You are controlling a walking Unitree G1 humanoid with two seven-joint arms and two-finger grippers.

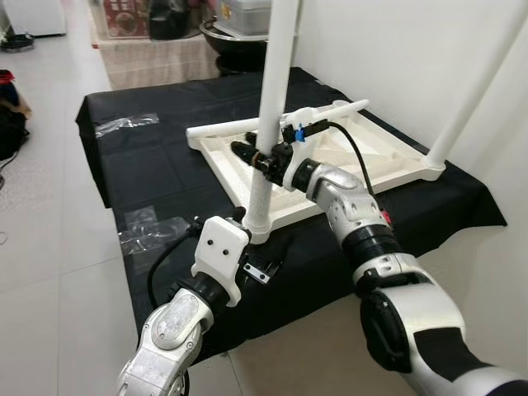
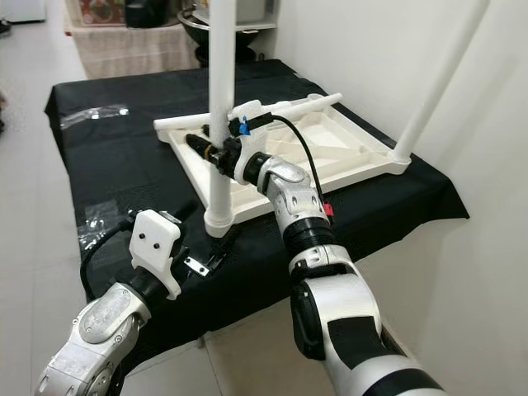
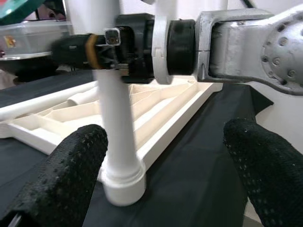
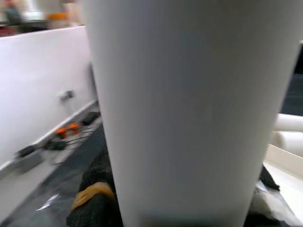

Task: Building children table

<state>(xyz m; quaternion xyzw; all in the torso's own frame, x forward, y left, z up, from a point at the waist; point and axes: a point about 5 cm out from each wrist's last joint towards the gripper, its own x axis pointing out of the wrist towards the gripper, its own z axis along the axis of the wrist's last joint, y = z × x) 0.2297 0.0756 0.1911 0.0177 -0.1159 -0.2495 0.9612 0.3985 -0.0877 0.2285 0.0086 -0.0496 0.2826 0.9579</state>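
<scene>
the right claw [image 1: 257, 157] grips the upright white table leg [image 1: 275, 82], while the left claw [image 3: 165, 175] gapes empty just before its base.

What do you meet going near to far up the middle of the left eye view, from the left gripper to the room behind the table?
Left gripper → base collar of the upright white leg → right gripper clamped on that leg → upside-down white tabletop → loose white leg lying across its far edge → far edge of the black cloth.

upright leg [image 1: 276, 74] cut off by top edge, right tool's fingertips [image 1: 244, 151] half hidden behind it
</scene>
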